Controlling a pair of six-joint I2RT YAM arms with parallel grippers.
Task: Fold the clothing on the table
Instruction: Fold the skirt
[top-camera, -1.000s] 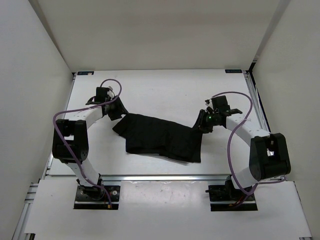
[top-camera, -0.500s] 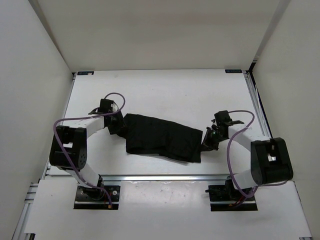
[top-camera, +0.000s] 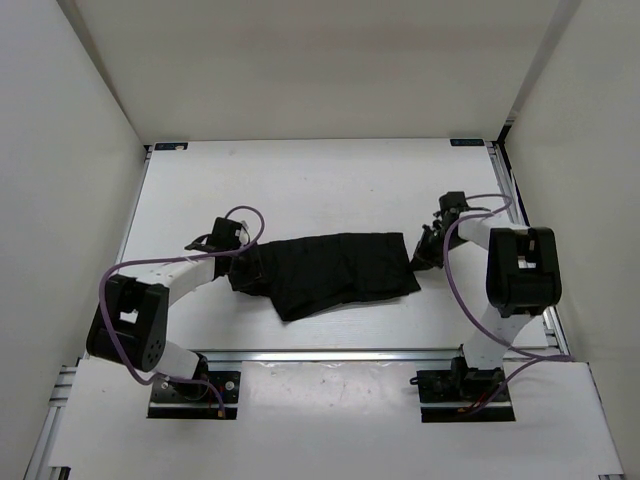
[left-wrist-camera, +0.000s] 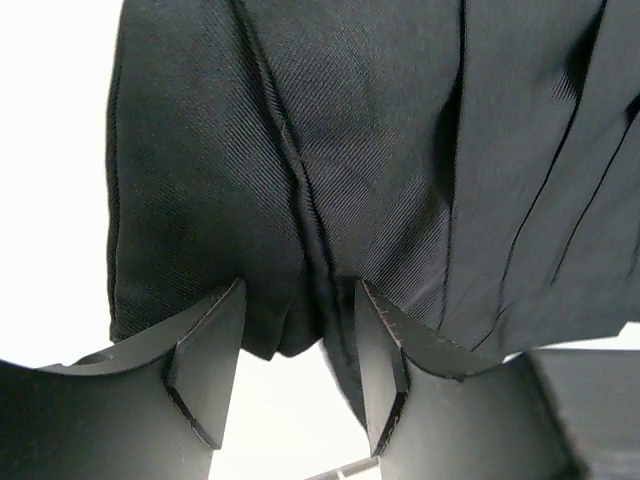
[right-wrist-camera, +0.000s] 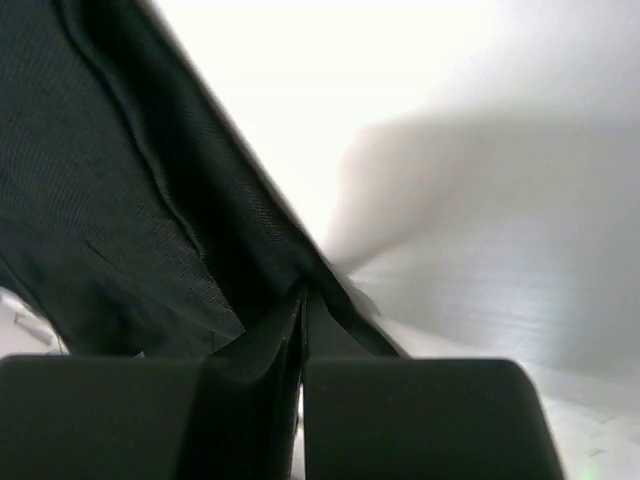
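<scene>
1. The table (top-camera: 320, 180) fills the middle of the top view, with white walls (top-camera: 100, 90) on three sides.
2. The clothing (top-camera: 335, 270) lies just below the frame's centre as a rumpled band running left to right. No neat fold shows, so I judge the folding barely begun.
3. At its right end, the right gripper (right-wrist-camera: 303, 300) is pressed together, pinching the fabric's edge.
4. At its left end, the left gripper (left-wrist-camera: 300, 305) stands spread, with a seam between its jaws and nothing clamped. That grasp is probably next.
5. The purple cables (top-camera: 258, 218) loop above the arms and obstruct nothing.
</scene>
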